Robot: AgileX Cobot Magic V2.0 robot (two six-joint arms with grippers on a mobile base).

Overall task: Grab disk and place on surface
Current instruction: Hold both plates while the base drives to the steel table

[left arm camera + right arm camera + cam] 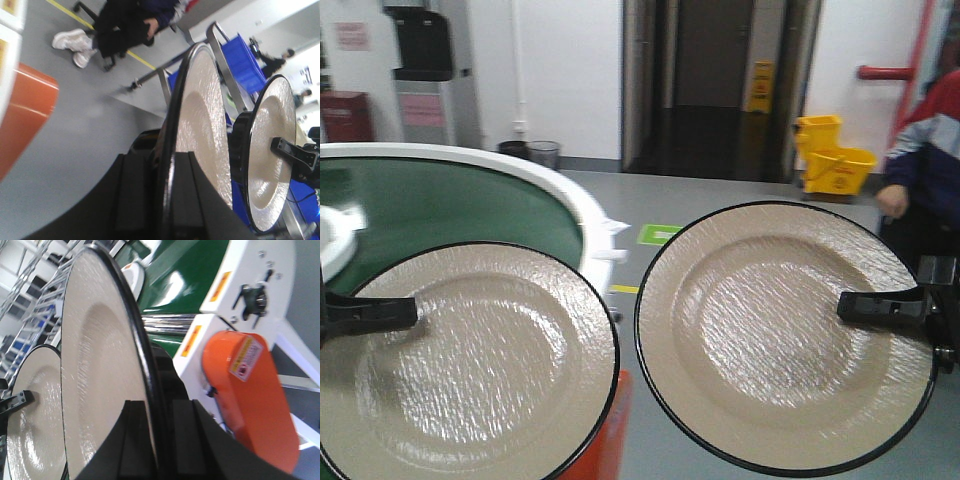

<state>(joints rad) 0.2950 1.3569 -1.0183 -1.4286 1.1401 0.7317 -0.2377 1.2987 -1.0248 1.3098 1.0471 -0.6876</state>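
Clamping cropped left disk (470, 380) in left gripper (405, 312), right gripper (855, 305) pinching right disk (770, 320)

Two disks are hanging side by side in the front view, apart, not touching. Left disk (460, 360) is overlapping the conveyor belt (440, 205), which is lying behind and left of it. Left gripper (405, 312) is clamping its left rim. Right gripper (850, 305) is clamping the right rim of right disk (785, 335). Mop bucket (832, 155) is standing behind right disk, with a person (925, 150) showing right of it. Bins (532, 152) are standing behind the conveyor belt.
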